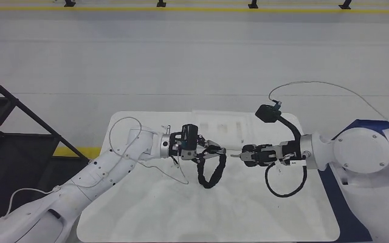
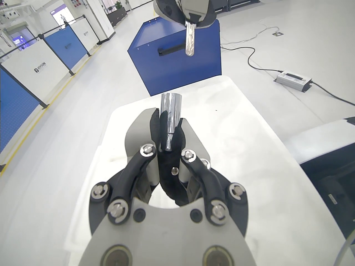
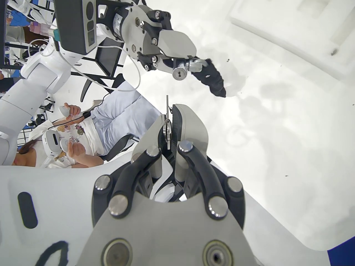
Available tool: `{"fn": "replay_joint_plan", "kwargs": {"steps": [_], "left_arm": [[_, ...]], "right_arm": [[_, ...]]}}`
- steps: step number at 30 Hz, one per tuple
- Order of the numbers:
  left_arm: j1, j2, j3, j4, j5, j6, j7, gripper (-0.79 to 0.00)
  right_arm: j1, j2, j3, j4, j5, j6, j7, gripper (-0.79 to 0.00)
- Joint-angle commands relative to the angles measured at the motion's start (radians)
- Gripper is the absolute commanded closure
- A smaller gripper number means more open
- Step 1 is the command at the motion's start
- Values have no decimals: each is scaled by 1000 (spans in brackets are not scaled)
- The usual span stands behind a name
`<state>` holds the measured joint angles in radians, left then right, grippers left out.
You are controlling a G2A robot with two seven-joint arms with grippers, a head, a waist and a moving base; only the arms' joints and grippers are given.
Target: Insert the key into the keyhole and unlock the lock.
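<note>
A white desk stands on a pale hall floor, with a blue cabinet just past one end of it and a white foam tray lying along its far edge. Both arms meet above the middle of the desk, nearer the far edge than the near one.

The left gripper is pressed together on the lock. Its fingers pinch the chrome cylinder by its sides, so the barrel sticks out beyond the fingertips. The lock's black cable hangs from it in a loop toward the near edge; whether the loop touches the desk cannot be told. In the right wrist view the round end of the cylinder, with the keyhole in it, faces the other arm.

The right gripper is clamped on the key. The head of the key sits between the two pads, and the bare silver blade reaches out past the fingertips toward the lock. From the right wrist the key shows edge-on between the closed fingers.

The blade tip and the face of the lock are near each other but apart, with open air between them. The key is not in the keyhole
</note>
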<state>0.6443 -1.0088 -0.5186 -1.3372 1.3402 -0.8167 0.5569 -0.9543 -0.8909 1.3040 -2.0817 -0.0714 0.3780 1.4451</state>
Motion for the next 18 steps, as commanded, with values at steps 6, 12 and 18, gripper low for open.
{"fn": "replay_joint_plan", "kwargs": {"steps": [6, 12, 18], "left_arm": [[-12, -30, 19, 45, 112, 34, 141, 0], [-24, -52, 29, 91, 157, 20, 222, 0], [-25, -64, 28, 113, 189, 6, 272, 0]], "right_arm": [[20, 19, -48, -30, -29, 25, -28, 0], [37, 35, -77, -37, -40, 44, -47, 0], [55, 50, -115, -41, -57, 58, -61, 0]]}}
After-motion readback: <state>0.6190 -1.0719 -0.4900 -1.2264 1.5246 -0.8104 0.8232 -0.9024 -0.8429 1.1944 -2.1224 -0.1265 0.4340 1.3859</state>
